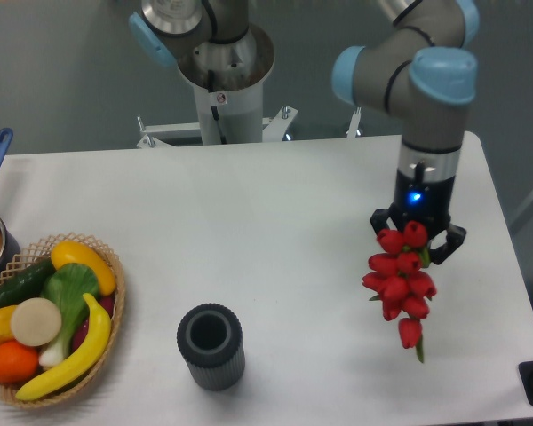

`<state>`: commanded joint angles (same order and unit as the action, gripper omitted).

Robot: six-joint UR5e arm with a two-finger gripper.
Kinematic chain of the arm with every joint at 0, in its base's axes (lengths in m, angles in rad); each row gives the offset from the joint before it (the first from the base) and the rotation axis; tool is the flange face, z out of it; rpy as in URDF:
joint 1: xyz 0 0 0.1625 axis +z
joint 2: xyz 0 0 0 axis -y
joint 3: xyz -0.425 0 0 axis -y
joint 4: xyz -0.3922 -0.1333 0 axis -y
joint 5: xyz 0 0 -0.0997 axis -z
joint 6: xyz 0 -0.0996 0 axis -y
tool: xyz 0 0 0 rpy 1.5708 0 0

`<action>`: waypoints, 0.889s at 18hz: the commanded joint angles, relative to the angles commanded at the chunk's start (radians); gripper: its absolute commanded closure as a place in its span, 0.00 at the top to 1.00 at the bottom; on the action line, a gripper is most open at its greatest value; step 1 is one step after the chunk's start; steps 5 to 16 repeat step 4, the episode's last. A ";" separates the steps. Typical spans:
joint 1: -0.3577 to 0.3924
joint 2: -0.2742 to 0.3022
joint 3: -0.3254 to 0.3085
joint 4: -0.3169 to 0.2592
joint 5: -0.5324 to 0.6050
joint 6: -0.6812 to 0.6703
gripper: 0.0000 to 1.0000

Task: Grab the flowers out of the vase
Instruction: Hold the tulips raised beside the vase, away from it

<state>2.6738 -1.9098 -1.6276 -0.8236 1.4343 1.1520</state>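
Gripper [417,241] clamped on the flowers [400,282] at the table's [275,231] right side, red buds hanging below the fingers, stem tip seemingly near the tabletop, vase [210,346] standing well apart to the left, basket [44,315] at far left

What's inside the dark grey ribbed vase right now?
The dark grey ribbed vase shows only a dark, empty-looking mouth; its bottom is in shadow and cannot be seen. The bunch of red tulips hangs from the hand over the white table, off to the right.
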 joint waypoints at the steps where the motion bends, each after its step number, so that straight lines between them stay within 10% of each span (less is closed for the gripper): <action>1: -0.006 0.000 0.014 -0.018 0.002 0.000 0.06; 4: -0.011 -0.009 0.058 -0.109 0.032 -0.002 0.07; 16: -0.011 -0.009 0.058 -0.109 0.032 -0.002 0.07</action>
